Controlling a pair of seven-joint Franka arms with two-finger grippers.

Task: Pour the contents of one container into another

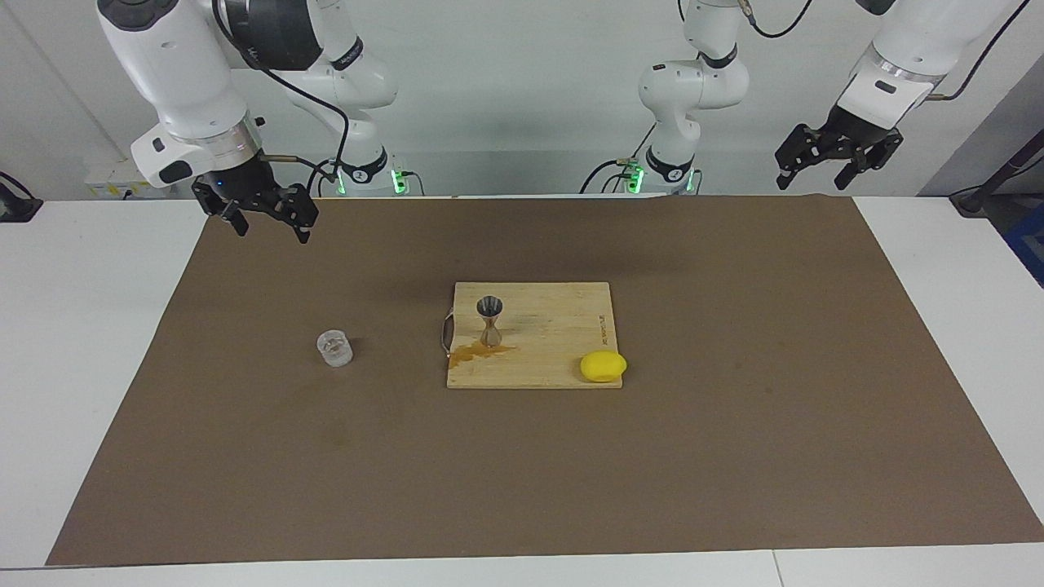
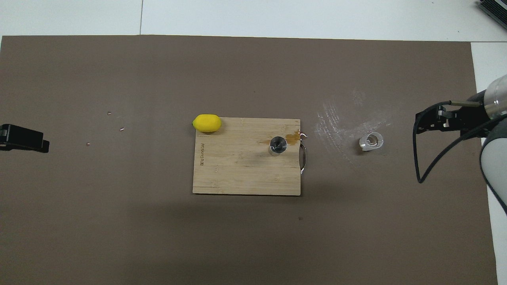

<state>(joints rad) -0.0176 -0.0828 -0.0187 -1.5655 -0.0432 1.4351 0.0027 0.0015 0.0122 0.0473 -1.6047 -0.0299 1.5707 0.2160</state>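
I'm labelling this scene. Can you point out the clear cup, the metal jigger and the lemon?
Small clear glass cup (image 1: 334, 348): facing view, side wall.
Silvery hourglass-shaped metal jigger (image 1: 490, 319): facing view, upper cone, just above the waist.
Yellow lemon (image 2: 206, 122): overhead view, middle of its top.

Bright, even overhead light; soft faint shadows on the mat (image 1: 734, 456); sharp focus.
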